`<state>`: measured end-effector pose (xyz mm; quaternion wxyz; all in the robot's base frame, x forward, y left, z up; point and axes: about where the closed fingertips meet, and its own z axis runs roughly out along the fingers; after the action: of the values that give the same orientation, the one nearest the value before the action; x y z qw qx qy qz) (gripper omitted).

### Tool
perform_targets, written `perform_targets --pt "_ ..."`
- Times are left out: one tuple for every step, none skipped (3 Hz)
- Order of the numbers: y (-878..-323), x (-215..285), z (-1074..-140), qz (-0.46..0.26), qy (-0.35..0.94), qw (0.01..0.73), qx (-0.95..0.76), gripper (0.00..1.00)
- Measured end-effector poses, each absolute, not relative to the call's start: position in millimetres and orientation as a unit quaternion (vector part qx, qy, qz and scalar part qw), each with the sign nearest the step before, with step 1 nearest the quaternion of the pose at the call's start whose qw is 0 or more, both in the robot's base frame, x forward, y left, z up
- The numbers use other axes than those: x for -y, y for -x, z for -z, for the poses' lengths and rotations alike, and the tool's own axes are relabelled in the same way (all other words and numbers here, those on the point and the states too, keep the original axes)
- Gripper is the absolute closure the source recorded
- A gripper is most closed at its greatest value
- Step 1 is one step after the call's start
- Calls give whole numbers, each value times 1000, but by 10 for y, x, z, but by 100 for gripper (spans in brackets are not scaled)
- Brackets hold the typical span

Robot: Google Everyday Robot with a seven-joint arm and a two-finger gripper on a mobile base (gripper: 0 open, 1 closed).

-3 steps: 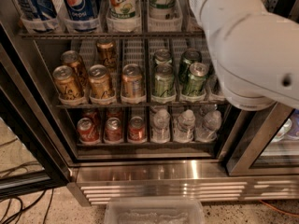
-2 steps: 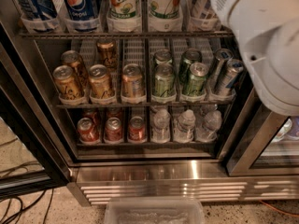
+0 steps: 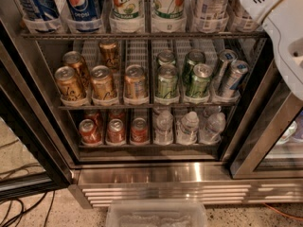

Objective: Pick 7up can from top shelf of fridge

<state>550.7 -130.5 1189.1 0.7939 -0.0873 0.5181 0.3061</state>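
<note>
Gold cans (image 3: pixel 102 82) left and green cans (image 3: pixel 166 79) right at mid-frame; red cans (image 3: pixel 115 130) and water bottles (image 3: pixel 188 126) beneath; clear bin (image 3: pixel 156 215) at bottom centre.

Two blue Pepsi cans (image 3: pixel 83 4), two 7up cans (image 3: pixel 125 1) and two white-labelled cans (image 3: pixel 208 4) show along the top. Below come five gold cans (image 3: pixel 103 82), four green cans (image 3: pixel 166 79) and two silver cans (image 3: pixel 233 77). Lower still: three red cans (image 3: pixel 115 130) in front, with others behind too hidden to count, and three clear water bottles (image 3: pixel 188 126). One clear plastic bin (image 3: pixel 156 214) sits on the floor. One white arm (image 3: pixel 284 27) fills the top right corner; its claw is out of view.
</note>
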Motion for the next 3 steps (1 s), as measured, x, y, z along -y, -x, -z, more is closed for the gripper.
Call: perform_targets --pt "-5584 1225 -11978 -389 113 763 -503 100" --pt "-5474 1124 -11932 -399 144 752 -504 100" --pt "-5469 1138 -11935 -398 144 752 -505 100"
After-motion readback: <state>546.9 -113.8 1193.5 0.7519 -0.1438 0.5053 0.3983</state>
